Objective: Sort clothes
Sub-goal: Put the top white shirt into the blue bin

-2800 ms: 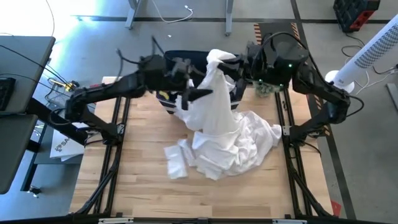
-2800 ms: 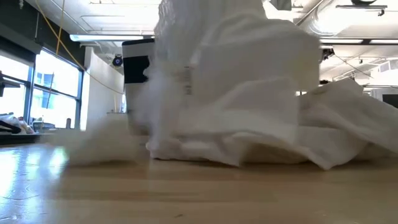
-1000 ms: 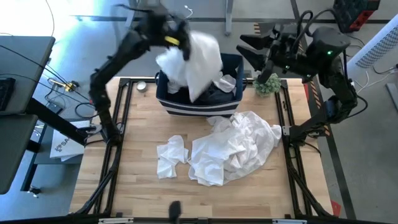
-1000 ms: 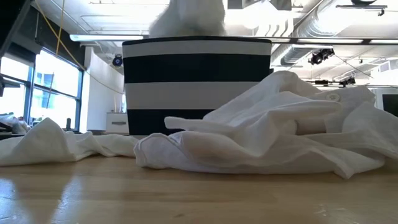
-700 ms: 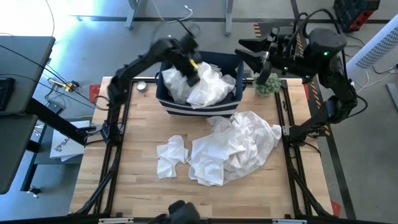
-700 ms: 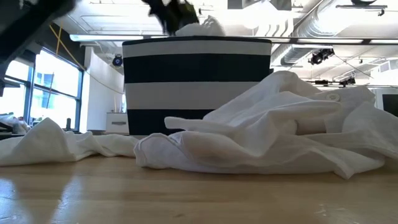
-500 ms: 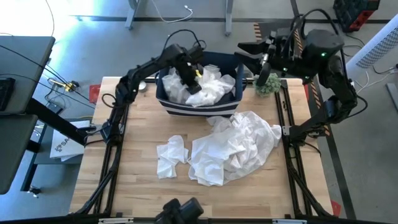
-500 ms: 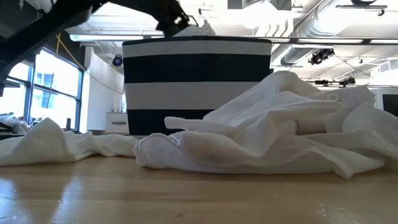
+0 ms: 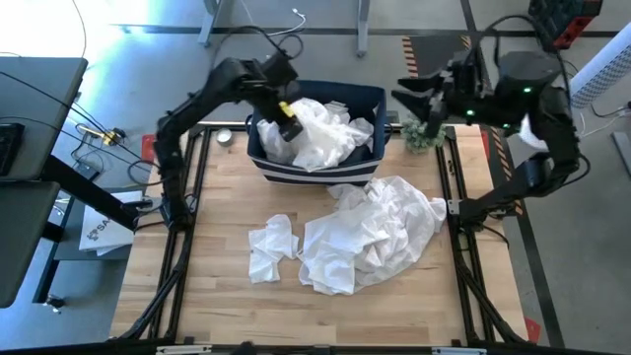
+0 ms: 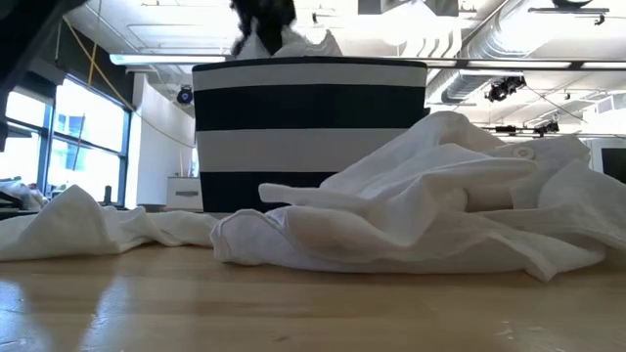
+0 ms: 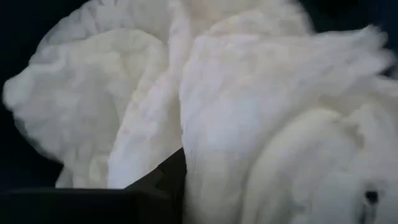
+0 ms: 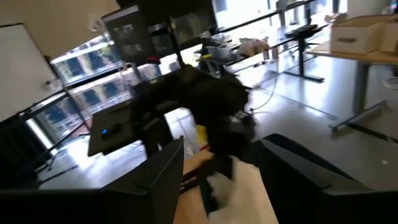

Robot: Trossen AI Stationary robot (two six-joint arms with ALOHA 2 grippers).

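Observation:
A large white garment [image 9: 323, 133] lies heaped in the navy bin with white stripes [image 9: 315, 168] at the table's far middle; it fills the left wrist view [image 11: 249, 112]. My left gripper [image 9: 284, 116] hangs just over the heap's left part. A bigger pile of white clothes [image 9: 370, 232] rests on the wood in the middle, and a small white piece [image 9: 271, 247] lies to its left. My right gripper [image 9: 416, 97] is open in the air right of the bin [image 12: 221, 152].
A small green object [image 9: 426, 133] sits at the table's far right corner and a small round thing [image 9: 225, 138] left of the bin. Black frame rails [image 9: 192, 227] run along both table sides. Bare wood [image 9: 315, 316] shows toward the near edge.
My left gripper has swung a white garment from high over the bin down into the bin. The garment, hanging then, now lies heaped inside. The gripper has since moved a little toward the table's left.

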